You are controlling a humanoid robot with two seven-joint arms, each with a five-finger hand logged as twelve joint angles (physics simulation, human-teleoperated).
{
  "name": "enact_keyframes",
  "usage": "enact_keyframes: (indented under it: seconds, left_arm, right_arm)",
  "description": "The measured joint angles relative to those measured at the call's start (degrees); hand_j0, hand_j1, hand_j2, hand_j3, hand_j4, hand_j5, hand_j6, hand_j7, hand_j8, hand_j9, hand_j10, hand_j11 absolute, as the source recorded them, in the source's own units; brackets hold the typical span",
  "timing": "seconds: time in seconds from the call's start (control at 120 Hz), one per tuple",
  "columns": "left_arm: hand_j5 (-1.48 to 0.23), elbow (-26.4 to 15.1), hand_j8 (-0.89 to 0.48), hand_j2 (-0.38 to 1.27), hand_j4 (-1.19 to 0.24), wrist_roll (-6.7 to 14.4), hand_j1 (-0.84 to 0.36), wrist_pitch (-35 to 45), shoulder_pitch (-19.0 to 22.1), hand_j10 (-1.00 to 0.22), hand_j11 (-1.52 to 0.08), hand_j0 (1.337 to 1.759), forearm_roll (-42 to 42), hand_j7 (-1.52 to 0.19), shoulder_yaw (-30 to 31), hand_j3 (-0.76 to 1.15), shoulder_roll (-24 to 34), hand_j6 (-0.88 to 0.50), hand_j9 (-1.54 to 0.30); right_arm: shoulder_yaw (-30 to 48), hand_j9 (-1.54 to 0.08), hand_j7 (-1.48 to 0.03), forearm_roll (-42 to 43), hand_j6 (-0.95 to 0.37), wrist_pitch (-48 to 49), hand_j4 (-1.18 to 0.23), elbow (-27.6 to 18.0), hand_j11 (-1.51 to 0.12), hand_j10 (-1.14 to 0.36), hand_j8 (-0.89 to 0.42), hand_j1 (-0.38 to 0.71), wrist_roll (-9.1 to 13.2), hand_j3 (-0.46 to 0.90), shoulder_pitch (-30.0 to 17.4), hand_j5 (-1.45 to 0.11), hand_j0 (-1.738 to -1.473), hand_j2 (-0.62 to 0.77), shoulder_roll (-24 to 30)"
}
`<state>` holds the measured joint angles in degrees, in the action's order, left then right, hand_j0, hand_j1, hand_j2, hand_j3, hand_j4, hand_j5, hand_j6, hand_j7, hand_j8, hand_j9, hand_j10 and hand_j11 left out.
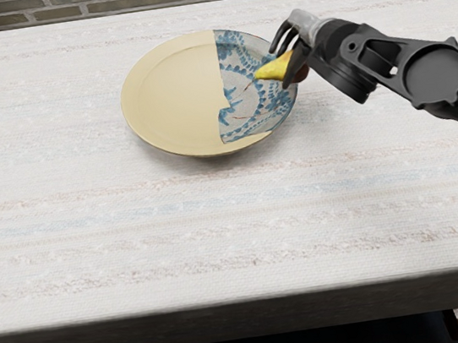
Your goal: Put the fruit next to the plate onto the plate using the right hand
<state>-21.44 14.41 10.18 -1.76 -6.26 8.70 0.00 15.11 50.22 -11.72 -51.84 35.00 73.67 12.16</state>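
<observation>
Head view shows you the right hand (295,43) at the right rim of the plate (171,94). Its dark fingers (282,40) are curled around a yellow fruit (272,68), so the hand is holding it. The fruit is over the blue patterned half of the plate, just inside the rim. You cannot tell if it touches the plate surface. The other half of the plate is plain cream. The plate stands on the pale table (222,241), and the right arm (420,76) enters from the right edge.
</observation>
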Motion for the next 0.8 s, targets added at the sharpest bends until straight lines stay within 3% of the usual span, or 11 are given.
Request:
enact_keyframes:
  seconds: [0.175,0.242,0.375,0.467,0.642,0.8]
  left_arm:
    - [-0.03,0.00,-0.02,0.00,-0.02,0.00,0.32,0.01,0.00,-0.02,-0.03,1.658,0.01,-0.03,0.00,0.00,0.00,-0.02,-0.03]
    - [-0.03,0.00,-0.02,0.00,-0.02,0.00,0.32,0.02,0.00,-0.02,-0.03,1.658,0.00,-0.03,0.00,0.00,0.00,-0.02,-0.03]
    - [-0.03,0.00,-0.02,0.00,-0.02,0.00,0.32,0.02,0.00,-0.02,-0.03,1.658,0.02,-0.03,0.00,0.00,0.00,-0.02,-0.03]
    - [-0.03,0.00,-0.02,0.00,-0.02,0.00,0.32,0.02,0.00,-0.02,-0.03,1.658,0.02,-0.03,0.00,0.00,0.00,-0.02,-0.03]
    - [-0.03,0.00,-0.02,0.00,-0.02,0.00,0.32,0.02,0.00,-0.02,-0.03,1.658,0.01,-0.03,0.00,0.00,0.00,-0.02,-0.03]
    - [-0.03,0.00,-0.02,0.00,-0.02,0.00,0.32,0.02,0.00,-0.02,-0.03,1.658,0.02,-0.03,0.00,0.00,0.00,-0.02,-0.03]
  right_arm:
    - [0.09,-1.04,-1.01,-0.09,-0.60,0.06,-0.75,-0.01,-1.04,-0.45,-0.41,0.31,0.02,0.00,0.16,-1.08,-1.657,0.59,-4.83]
    - [0.10,-1.02,-1.00,-0.10,-0.61,0.03,-0.74,-0.02,-1.02,-0.44,-0.41,0.31,0.02,0.00,0.11,-1.05,-1.657,0.56,-6.44]
    - [2.07,-0.54,-0.53,-0.46,-0.32,0.24,-0.39,-0.03,-0.54,-0.23,-0.22,0.00,0.01,0.00,0.08,-0.56,-1.658,0.29,-8.43]
    - [7.31,-0.34,-0.34,-7.01,-0.21,9.87,-0.25,-0.74,-0.34,-0.15,-0.14,-0.13,0.00,0.00,-0.20,-0.35,-1.658,0.18,-5.79]
    - [16.63,-0.15,-0.14,-20.67,-0.09,36.13,-0.11,-4.06,-0.15,-0.06,-0.06,-0.26,0.00,0.00,-1.76,-0.15,-1.658,0.08,1.11]
    - [26.65,-0.07,-0.07,-27.09,-0.04,44.41,-0.05,-5.72,-0.07,-0.03,-0.03,-0.31,-0.93,0.00,-9.21,-0.07,-1.658,0.04,2.30]
